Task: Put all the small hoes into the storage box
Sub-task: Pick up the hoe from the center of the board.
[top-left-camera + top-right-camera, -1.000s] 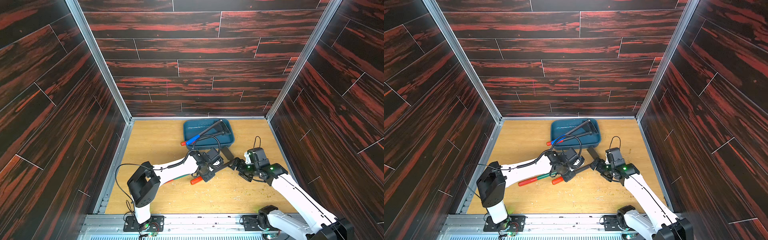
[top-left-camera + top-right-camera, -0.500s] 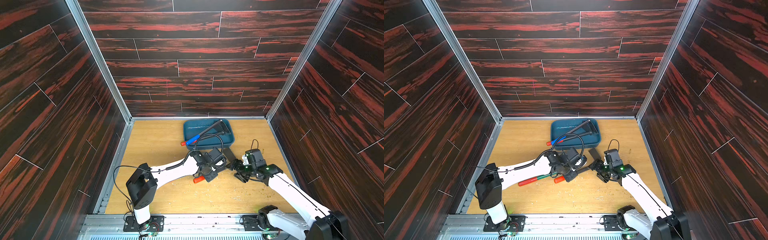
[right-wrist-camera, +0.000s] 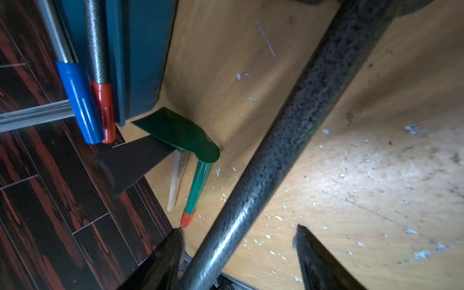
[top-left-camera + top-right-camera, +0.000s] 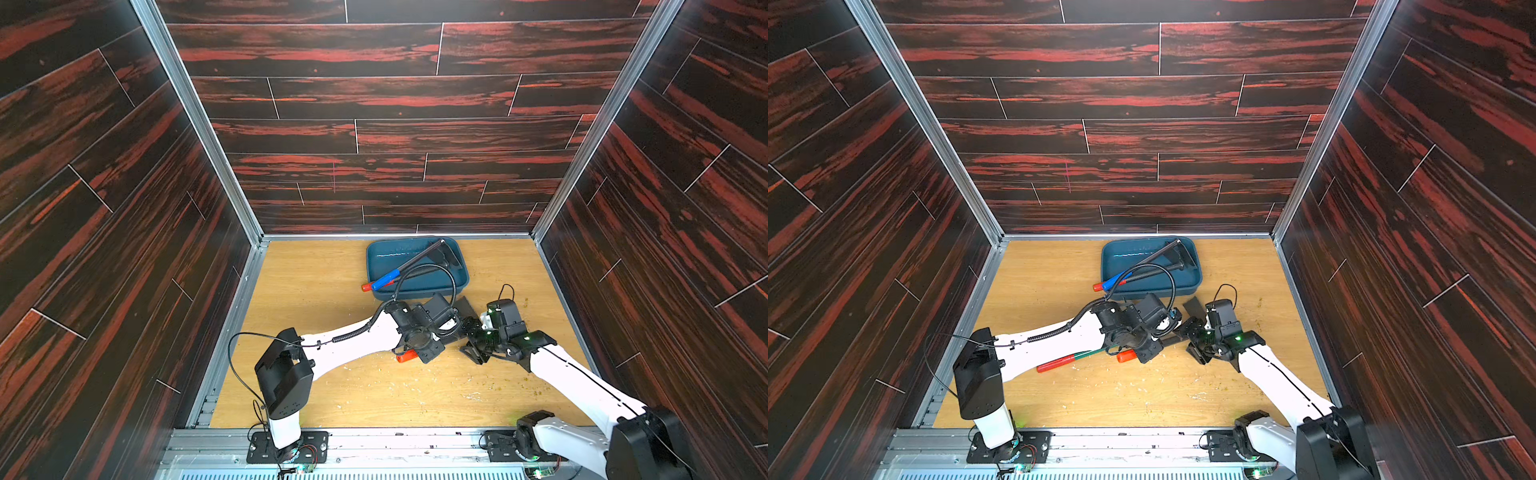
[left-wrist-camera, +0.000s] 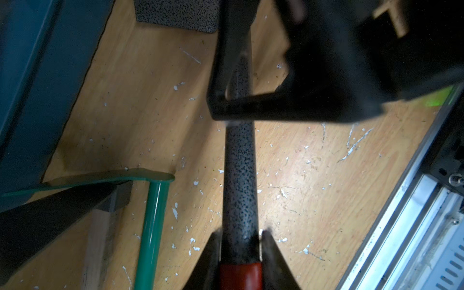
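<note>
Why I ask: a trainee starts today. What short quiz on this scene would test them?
1. True or false: the left end effector is shut on the shaft of the speckled hoe.
2. How many hoe handles poke out over the rim of the storage box? A) none B) two C) four
3. Fill in: the green hoe lies outside the box, on the ___.

Key:
1. True
2. B
3. table
</note>
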`<state>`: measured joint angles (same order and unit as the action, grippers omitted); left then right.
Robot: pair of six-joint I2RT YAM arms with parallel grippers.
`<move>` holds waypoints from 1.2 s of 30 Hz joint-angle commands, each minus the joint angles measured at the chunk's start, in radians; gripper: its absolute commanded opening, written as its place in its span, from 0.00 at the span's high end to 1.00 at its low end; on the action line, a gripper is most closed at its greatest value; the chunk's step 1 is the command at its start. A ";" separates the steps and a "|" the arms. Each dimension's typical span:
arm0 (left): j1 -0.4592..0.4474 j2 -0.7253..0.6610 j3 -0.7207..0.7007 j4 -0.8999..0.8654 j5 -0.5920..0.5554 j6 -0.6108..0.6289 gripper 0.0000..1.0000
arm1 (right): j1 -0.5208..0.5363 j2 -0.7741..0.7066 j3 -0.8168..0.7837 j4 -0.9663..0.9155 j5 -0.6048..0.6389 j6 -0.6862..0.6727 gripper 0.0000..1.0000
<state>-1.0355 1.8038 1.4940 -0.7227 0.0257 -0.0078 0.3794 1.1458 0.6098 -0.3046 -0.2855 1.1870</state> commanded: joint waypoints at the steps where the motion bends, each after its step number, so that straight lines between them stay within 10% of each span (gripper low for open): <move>1: -0.013 0.015 0.038 0.018 0.009 -0.011 1.00 | -0.002 0.027 -0.021 0.067 -0.025 0.054 0.28; 36: -0.035 0.044 -0.023 0.095 0.073 -0.059 1.00 | -0.002 0.005 -0.047 0.129 0.036 0.169 1.00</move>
<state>-1.0672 1.8713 1.4887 -0.6533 0.0635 -0.0940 0.3733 1.1873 0.5301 -0.1497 -0.2481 1.4246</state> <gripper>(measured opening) 0.286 0.263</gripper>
